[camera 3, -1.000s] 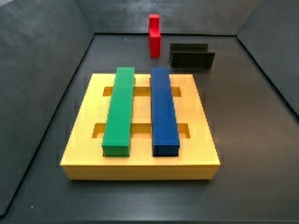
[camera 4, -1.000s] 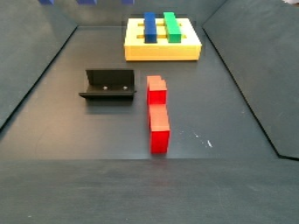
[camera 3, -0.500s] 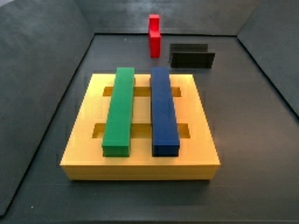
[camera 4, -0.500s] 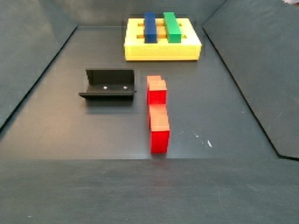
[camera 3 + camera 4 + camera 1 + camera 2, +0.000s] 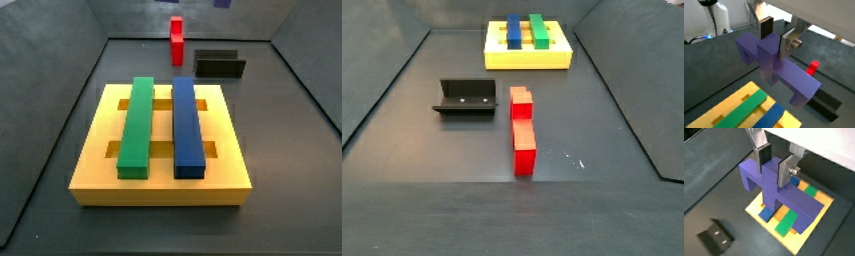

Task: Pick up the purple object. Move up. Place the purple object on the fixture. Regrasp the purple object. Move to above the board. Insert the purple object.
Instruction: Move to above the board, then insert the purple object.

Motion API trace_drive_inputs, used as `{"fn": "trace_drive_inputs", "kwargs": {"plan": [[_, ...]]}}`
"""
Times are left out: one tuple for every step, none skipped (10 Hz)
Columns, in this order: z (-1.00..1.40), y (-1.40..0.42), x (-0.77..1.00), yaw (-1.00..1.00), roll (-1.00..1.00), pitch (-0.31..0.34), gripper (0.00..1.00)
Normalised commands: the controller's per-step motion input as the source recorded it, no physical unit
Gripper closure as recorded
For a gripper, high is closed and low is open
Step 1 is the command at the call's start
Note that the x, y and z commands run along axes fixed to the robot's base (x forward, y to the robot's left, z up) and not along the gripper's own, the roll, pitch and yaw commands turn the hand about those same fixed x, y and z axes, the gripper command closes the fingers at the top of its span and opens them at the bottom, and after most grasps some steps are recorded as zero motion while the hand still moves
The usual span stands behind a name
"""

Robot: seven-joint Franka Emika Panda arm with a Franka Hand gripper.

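**Q:** Wrist views first: what is on record for the gripper?

**A:** Both wrist views show my gripper (image 5: 776, 34) clamped on the small matte purple comb-shaped block (image 5: 777, 67). My flat silver fingers (image 5: 785, 170) with dark pads press its upper part from either side; the prongs and long body hang below. I hold it in the air, above the desk floor. In a wrist view the block hangs over the large flat yellow square board (image 5: 815, 221); the fixture, a small black boxy bracket (image 5: 715, 236), lies well off to one side of the board.

**Q:** And the board's contents?

**A:** Item: one long green bar (image 5: 136, 125), lying flat in the board (image 5: 160, 186). Item: one long blue bar (image 5: 187, 125), lying flat beside it, parallel, with a strip of yellow between them. Both show in both side views.

**Q:** Remaining stock on the desk?

**A:** Item: one red bar (image 5: 521, 129). It is beside the fixture (image 5: 466, 97), apart from it. In a side view it looks upright (image 5: 177, 39), beyond the board. Item: the fixture (image 5: 219, 64), near that red bar, past the board's far edge.

**Q:** Is the gripper seen from the side cameras?

**A:** Only a small purple patch (image 5: 222, 4) at the top edge of a side view; too little to tell more.
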Motion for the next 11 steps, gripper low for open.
{"fn": "trace_drive_inputs", "kwargs": {"plan": [[0.01, 0.01, -0.09, 0.04, -0.76, -0.030, 1.00], [0.00, 0.02, -0.07, 0.03, -0.60, -0.041, 1.00], [0.00, 0.02, -0.05, 0.01, -0.35, -0.042, 1.00], [-0.02, -0.01, 0.00, 0.00, 0.00, 0.000, 1.00], [-0.29, -0.27, 0.00, 0.02, -0.20, -0.096, 1.00], [-0.43, -0.49, 0.05, 0.13, -0.27, -0.114, 1.00], [-0.44, -0.49, 0.01, 0.11, -0.27, -0.130, 1.00], [-0.46, -0.49, 0.00, 0.12, -0.23, -0.169, 1.00], [-0.61, -0.54, 0.03, 0.13, -0.07, -0.250, 1.00], [-0.70, -0.46, 0.00, 0.05, 0.02, -0.270, 1.00], [-0.73, -0.31, 0.00, 0.00, 0.12, -0.250, 1.00]]}}
